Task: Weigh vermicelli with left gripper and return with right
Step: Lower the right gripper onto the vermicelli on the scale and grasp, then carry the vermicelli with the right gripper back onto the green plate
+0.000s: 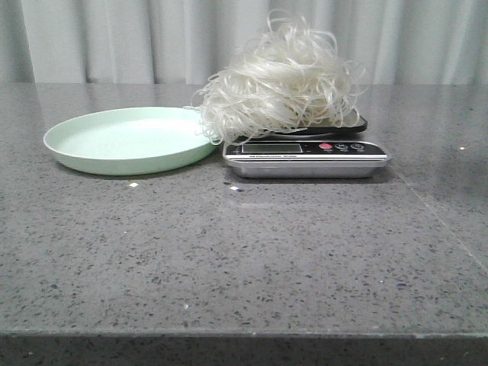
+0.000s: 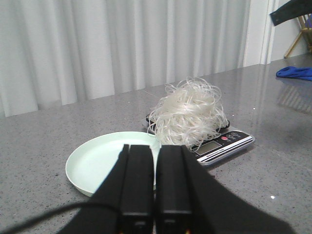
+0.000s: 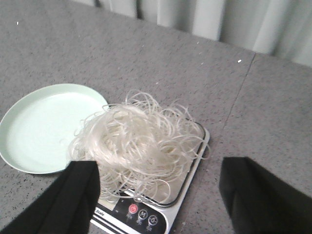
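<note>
One mound of vermicelli, one green plate, one scale, two grippers.

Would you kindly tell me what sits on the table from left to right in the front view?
Pale green plate → vermicelli heaped on the kitchen scale, its strands hanging over the plate's right rim.

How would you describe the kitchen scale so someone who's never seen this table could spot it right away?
On the grey speckled table, look just right of the pale green plate. The scale is the low silver slab with a black top, a small display and a red button on its front edge. It alone carries the fluffy white vermicelli; the plate holds nothing.
</note>
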Robot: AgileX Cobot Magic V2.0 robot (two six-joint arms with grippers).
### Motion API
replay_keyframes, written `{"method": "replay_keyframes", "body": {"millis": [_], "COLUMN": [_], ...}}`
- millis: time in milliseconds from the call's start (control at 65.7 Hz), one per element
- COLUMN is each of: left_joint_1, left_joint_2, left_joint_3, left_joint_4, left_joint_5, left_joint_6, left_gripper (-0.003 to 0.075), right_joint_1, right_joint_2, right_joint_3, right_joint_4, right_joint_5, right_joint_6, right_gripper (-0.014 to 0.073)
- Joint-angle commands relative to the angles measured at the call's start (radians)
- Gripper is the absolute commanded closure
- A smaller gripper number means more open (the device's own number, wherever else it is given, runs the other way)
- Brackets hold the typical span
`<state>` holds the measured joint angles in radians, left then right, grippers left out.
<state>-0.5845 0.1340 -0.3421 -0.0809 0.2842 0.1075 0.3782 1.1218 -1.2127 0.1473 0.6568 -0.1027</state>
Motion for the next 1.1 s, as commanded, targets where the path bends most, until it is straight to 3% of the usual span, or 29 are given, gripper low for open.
{"method": "replay_keyframes", "body": {"millis": [0, 274, 518, 670, 761, 792, 807, 822, 837, 883, 959, 1081], "left_joint_1": [-0.006, -0.006, -0.006, -0.006, -0.006, -0.006, -0.006, -0.006, -0.006, -0.006, -0.006, -0.006], "left_joint_2": [0.010, 0.010, 0.010, 0.010, 0.010, 0.010, 0.010, 0.010, 0.010, 0.010, 0.010, 0.010], "left_joint_3": [-0.023, -0.023, -0.023, -0.023, -0.023, -0.023, -0.023, -0.023, -0.023, -0.023, -0.023, -0.023], "left_joint_4": [-0.004, -0.004, -0.004, -0.004, -0.004, -0.004, -0.004, -0.004, -0.004, -0.004, -0.004, -0.004], "left_joint_5": [-0.080, -0.080, -0.080, -0.080, -0.080, -0.080, -0.080, -0.080, -0.080, -0.080, -0.080, -0.080], "left_joint_6": [0.000, 0.000, 0.000, 0.000, 0.000, 0.000, 0.000, 0.000, 0.000, 0.000, 0.000, 0.000], "left_gripper": [0.0594, 0.0594, 0.0594, 0.0594, 0.0594, 0.0594, 0.0594, 0.0594, 0.0594, 0.0594, 0.0594, 0.0594], "right_joint_1": [0.014, 0.032, 0.090, 0.091, 0.091, 0.091, 0.090, 0.090, 0.089, 0.089, 0.090, 0.101], "right_joint_2": [0.114, 0.400, 0.577, 0.678, 0.737, 0.750, 0.765, 0.765, 0.778, 0.788, 0.794, 0.789], "right_joint_3": [-0.162, -0.382, -0.496, -0.571, -0.622, -0.638, -0.650, -0.654, -0.667, -0.676, -0.691, -0.764], "right_joint_4": [0.005, 0.009, -0.004, -0.032, -0.066, -0.072, -0.074, -0.074, -0.074, -0.074, -0.058, -0.020], "right_joint_5": [0.049, 0.260, 0.297, 0.401, 0.503, 0.534, 0.555, 0.561, 0.578, 0.593, 0.586, 0.598], "right_joint_6": [-0.014, -0.014, -0.030, -0.030, -0.030, -0.030, -0.030, -0.030, -0.030, -0.030, -0.028, -0.028], "right_gripper": [-0.0017, -0.0017, -0.0017, 0.0011, 0.0127, 0.0194, 0.0274, 0.0274, 0.0363, 0.0451, 0.0428, 0.0460]}}
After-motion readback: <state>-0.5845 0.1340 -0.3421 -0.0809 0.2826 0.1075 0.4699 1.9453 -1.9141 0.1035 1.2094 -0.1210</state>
